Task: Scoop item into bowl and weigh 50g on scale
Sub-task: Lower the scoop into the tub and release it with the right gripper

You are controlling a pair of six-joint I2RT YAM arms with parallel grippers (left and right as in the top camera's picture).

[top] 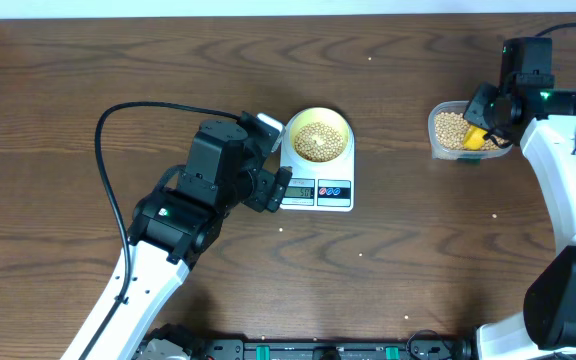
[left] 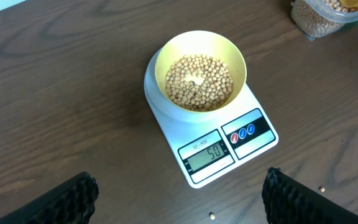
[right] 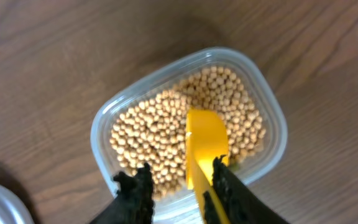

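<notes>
Left end effector (left: 179, 202): we see it wide open, holding nothing, above the bench (left: 55, 93).
Scale (left: 255, 132): just ahead of the left end effector, not touching it; its little screen says 50.
Bowl (left: 168, 60): sits on the scale, at the end far from the left end effector.
Beans (left: 199, 82): a pile lies in the bowl; many more fill the clear tub (right: 99, 127) under the right end effector (right: 180, 179).
Scoop (right: 205, 140): its yellow cup rests on the tub's beans.
Right end effector: fingers a little apart; we see the scoop handle between them, against one finger, with a gap at the other.
</notes>
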